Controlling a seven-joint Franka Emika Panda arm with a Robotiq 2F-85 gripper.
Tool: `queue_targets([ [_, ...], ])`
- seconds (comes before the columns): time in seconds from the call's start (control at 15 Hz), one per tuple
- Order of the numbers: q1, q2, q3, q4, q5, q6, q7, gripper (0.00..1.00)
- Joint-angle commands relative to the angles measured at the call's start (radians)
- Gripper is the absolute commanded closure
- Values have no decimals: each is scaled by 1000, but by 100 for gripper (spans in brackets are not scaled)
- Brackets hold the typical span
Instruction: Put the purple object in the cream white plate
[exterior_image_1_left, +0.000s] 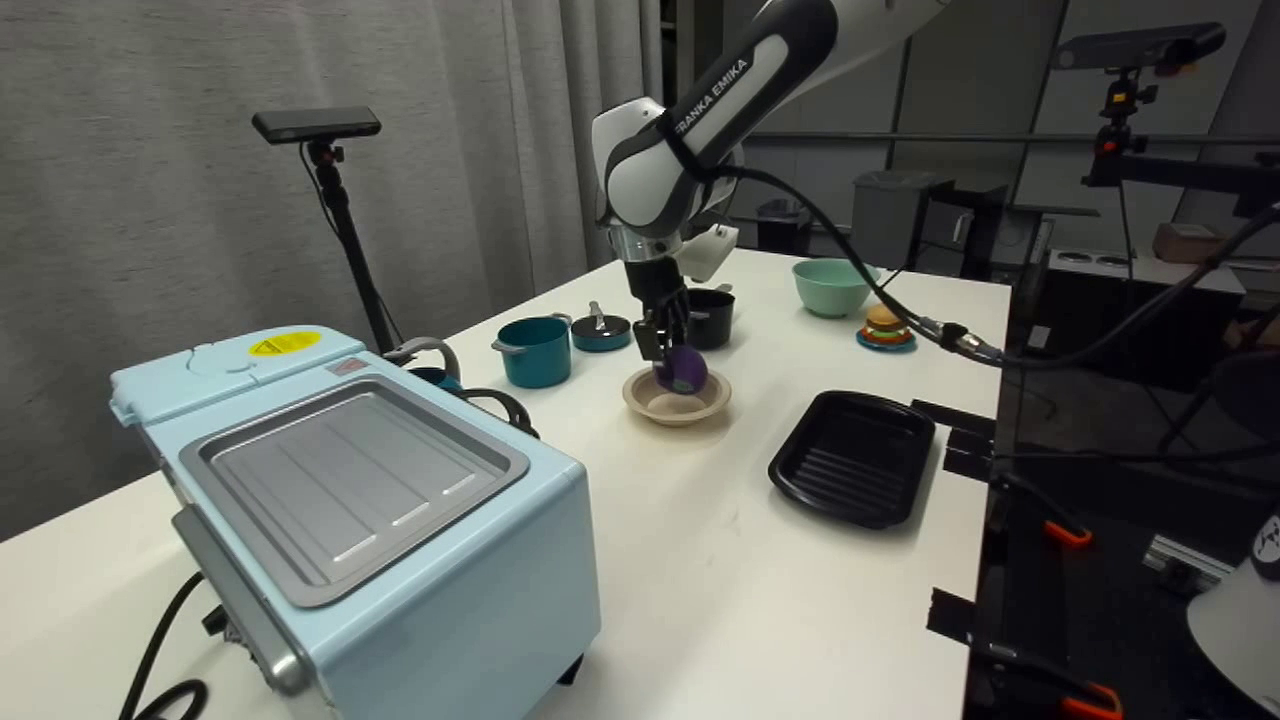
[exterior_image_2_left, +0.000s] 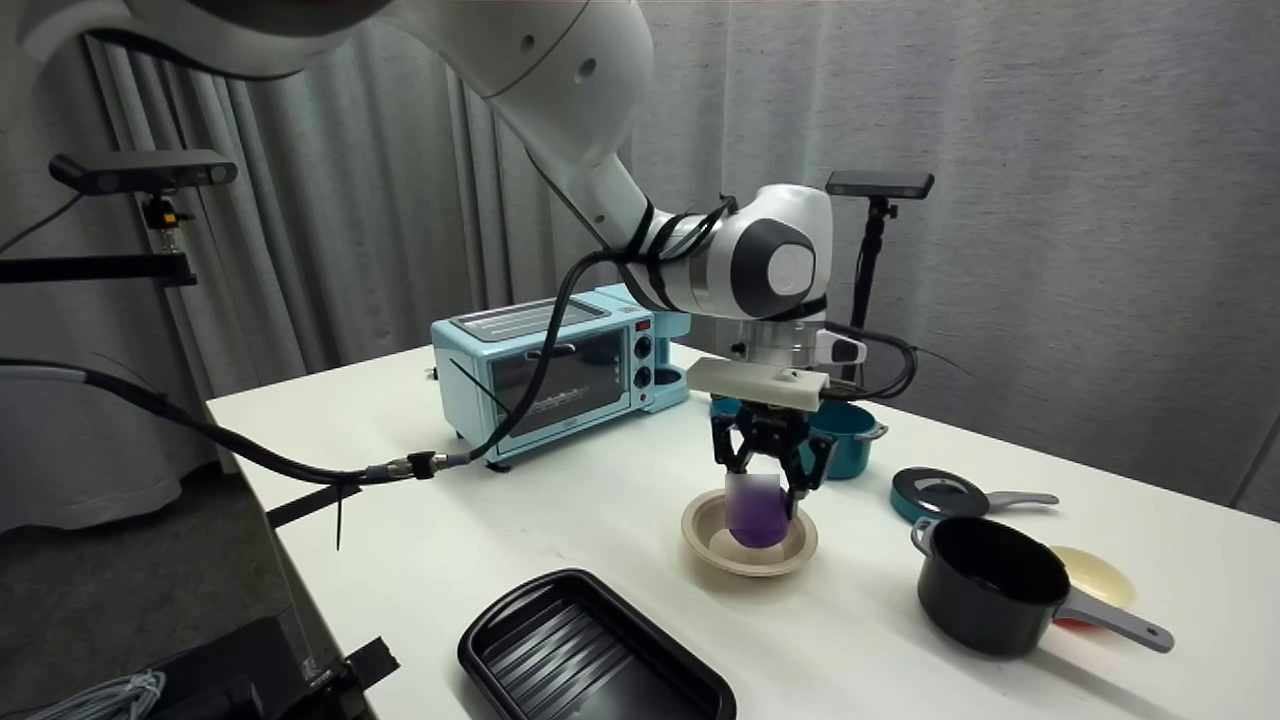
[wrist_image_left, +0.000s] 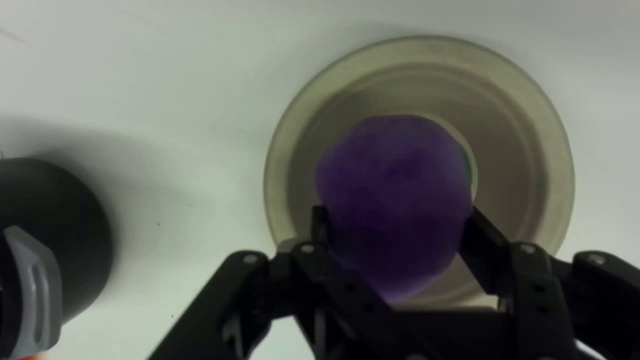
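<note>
The purple object (exterior_image_1_left: 682, 370) is a dark purple rounded lump. It shows in both exterior views (exterior_image_2_left: 757, 520) and fills the middle of the wrist view (wrist_image_left: 395, 175). My gripper (wrist_image_left: 397, 215) points down with a finger pressed against each side of it. The cream white plate (exterior_image_1_left: 672, 409) is a round shallow beige dish on the white table, also seen in an exterior view (exterior_image_2_left: 748, 568) and the wrist view (wrist_image_left: 425, 50). The purple object is within the plate's outline, low over its inside. I cannot tell whether it touches the bottom.
A black ridged tray (exterior_image_1_left: 850, 460) lies near the plate. A black pot (exterior_image_2_left: 990, 585) with a grey handle, a teal pot (exterior_image_1_left: 537, 350) and a lidded pan (exterior_image_1_left: 601, 331) stand around. A light blue toaster oven (exterior_image_2_left: 560, 370), a green bowl (exterior_image_1_left: 832, 286) and a toy burger (exterior_image_1_left: 885, 328) are farther off.
</note>
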Motion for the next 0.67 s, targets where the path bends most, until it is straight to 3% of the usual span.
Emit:
queue_targets([
  [0.0,-23,22,23,46,21,-13,-47,2],
  [0.6,-23,28,26,54,11,87,-79,0],
])
